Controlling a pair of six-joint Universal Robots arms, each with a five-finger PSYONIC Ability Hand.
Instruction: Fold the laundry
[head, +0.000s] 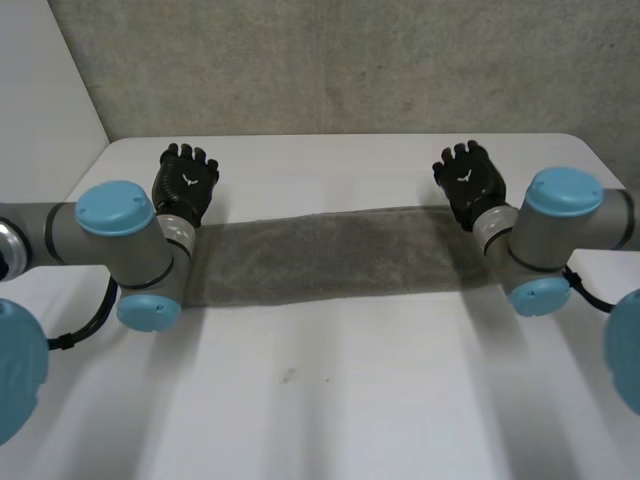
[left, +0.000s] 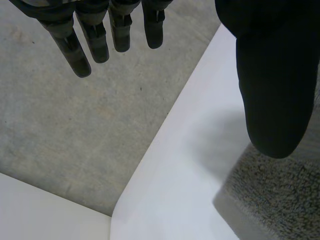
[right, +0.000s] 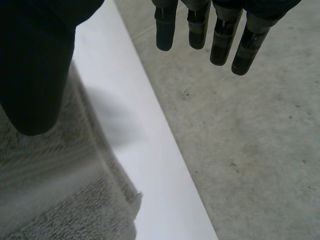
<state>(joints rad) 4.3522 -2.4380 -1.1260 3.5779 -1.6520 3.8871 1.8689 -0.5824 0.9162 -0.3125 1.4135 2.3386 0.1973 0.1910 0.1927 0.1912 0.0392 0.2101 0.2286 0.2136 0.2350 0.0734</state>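
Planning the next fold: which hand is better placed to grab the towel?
Right hand, marginally: open, more of the towel end under its thumb. The left hand, also open, has just a corner by its thumb.

You saw towel (head: 320, 255): mid-grey, plain, one tone end to end, with paler streak across its pile in right wrist view. Table (head: 330, 400): plain white, with small dark speck (head: 287, 377) near middle. Left hand (head: 185, 180) and right hand (head: 467, 178): black, each with small white mark on back. Left arm (head: 110, 245) and right arm (head: 560, 235): grey with light-blue caps. Concrete surface (head: 330, 60) beyond table: mottled grey with faint brownish blotches.
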